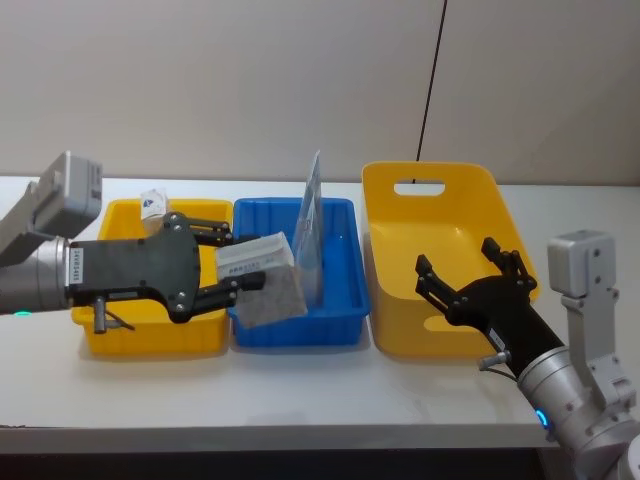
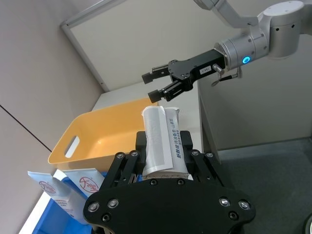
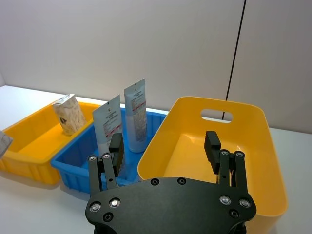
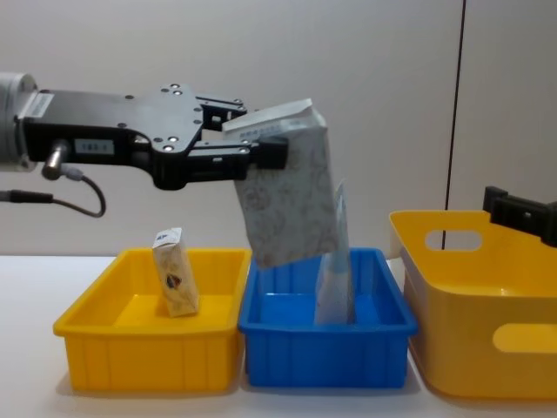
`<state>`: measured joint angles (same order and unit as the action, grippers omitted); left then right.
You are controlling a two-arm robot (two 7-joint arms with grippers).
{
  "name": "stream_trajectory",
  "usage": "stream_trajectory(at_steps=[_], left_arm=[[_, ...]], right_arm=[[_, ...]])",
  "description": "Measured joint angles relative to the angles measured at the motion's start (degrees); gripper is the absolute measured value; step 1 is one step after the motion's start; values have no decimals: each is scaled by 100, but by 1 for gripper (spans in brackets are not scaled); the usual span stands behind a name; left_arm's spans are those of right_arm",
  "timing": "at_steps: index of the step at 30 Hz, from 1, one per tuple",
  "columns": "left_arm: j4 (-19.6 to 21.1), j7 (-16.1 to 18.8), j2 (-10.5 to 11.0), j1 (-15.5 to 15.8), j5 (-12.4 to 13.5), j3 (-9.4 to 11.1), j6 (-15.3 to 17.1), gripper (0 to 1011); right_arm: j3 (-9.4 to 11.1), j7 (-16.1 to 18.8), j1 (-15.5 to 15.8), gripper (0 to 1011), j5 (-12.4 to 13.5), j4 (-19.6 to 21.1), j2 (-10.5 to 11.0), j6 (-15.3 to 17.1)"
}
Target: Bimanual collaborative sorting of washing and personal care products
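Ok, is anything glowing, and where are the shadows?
Left wrist view: a blue light glows behind the open right pincer. Chest view: a soft shadow lies under the blue bin, and the left pincer holds the pouch.

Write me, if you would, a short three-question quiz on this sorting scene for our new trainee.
1. True or false: the left tool is shut on the pouch, which hangs above the blue bin.
2. Fill in the blank: the right tool, near the large yellow bin, is ____ (open or shut).
3. Which bin holds the small cream packet?
A. the blue bin
B. the small yellow bin
C. the large yellow bin

Key: 1 true; 2 open; 3 B.
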<state>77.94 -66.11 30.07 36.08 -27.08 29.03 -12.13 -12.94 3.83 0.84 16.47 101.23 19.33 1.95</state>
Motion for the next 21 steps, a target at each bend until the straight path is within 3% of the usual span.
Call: stream_trajectory(at_steps=[21], left_arm=[[-89, -223, 130, 46, -150, 62, -182, 367]], right_arm=[[0, 0, 0, 1000, 0, 0, 0, 0]])
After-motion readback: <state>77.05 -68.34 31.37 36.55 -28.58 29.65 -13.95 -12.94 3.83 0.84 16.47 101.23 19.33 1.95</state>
